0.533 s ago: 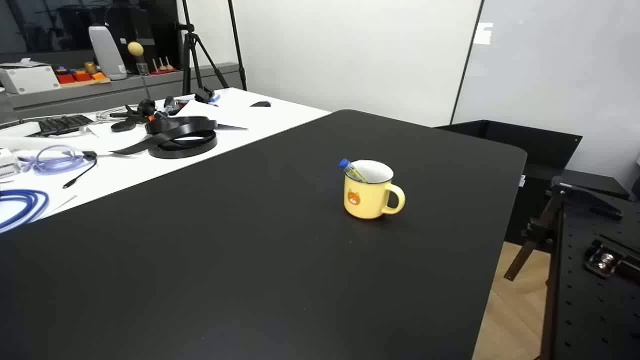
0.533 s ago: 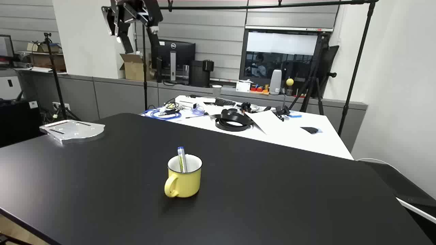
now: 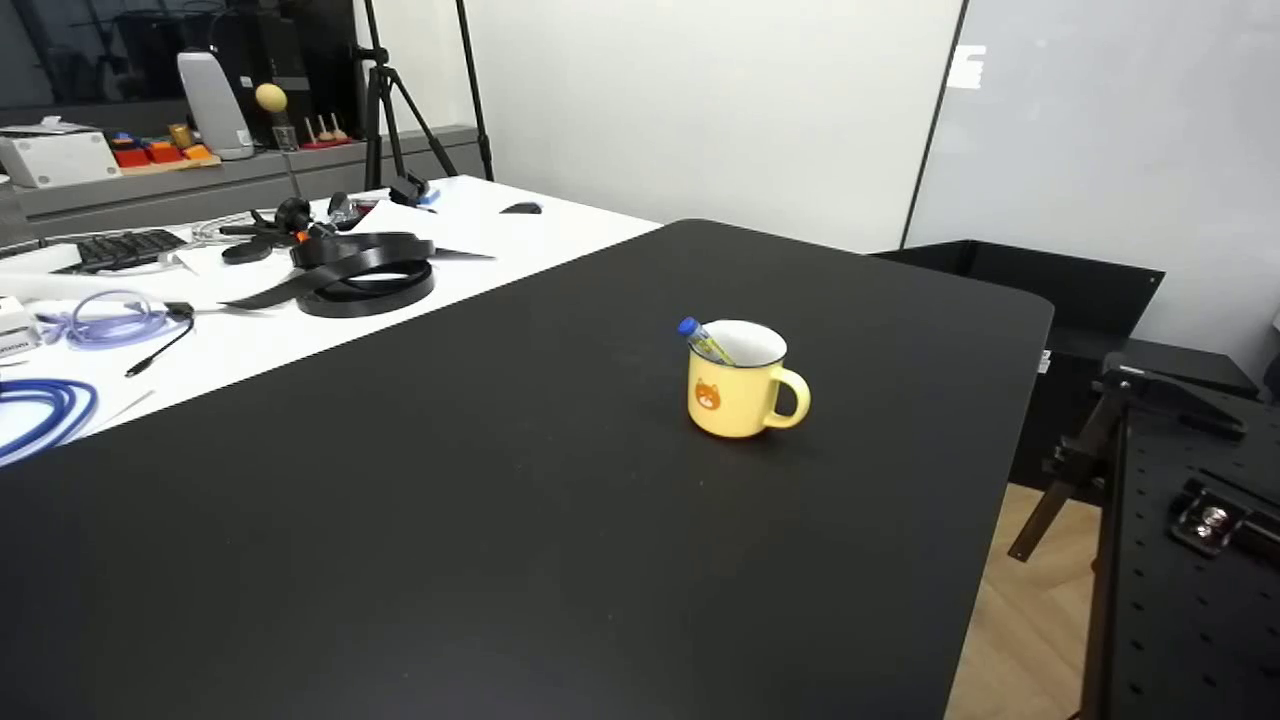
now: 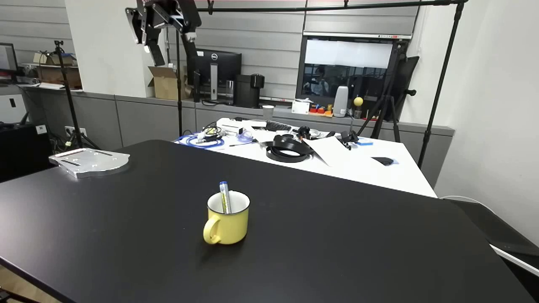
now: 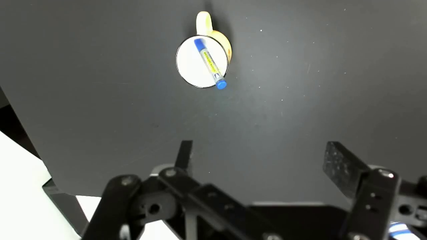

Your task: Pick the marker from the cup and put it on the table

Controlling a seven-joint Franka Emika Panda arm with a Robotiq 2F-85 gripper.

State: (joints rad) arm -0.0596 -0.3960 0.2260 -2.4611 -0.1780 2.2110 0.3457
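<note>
The yellow cup (image 3: pixel 735 400) stands upright on the black table (image 3: pixel 450 500), its handle to the right in an exterior view. The cup (image 4: pixel 236 229) also shows in an exterior view with its handle to the left. The marker (image 4: pixel 225 198) leans in the cup, its blue end above the rim. In the wrist view the marker (image 5: pixel 210 63) lies slanted across the white inside of the cup (image 5: pixel 190 66). My gripper (image 4: pixel 173 63) hangs high above the table's level, apart from the cup. In the wrist view the gripper (image 5: pixel 260 143) is wide open, with nothing between its fingers.
A silver metal plate (image 4: pixel 90 162) lies on the table's far left corner in an exterior view. A white table (image 4: pixel 370 168) with cables, black straps (image 4: pixel 288 147) and papers adjoins the black table. A black frame bar (image 4: pixel 316 8) spans the top.
</note>
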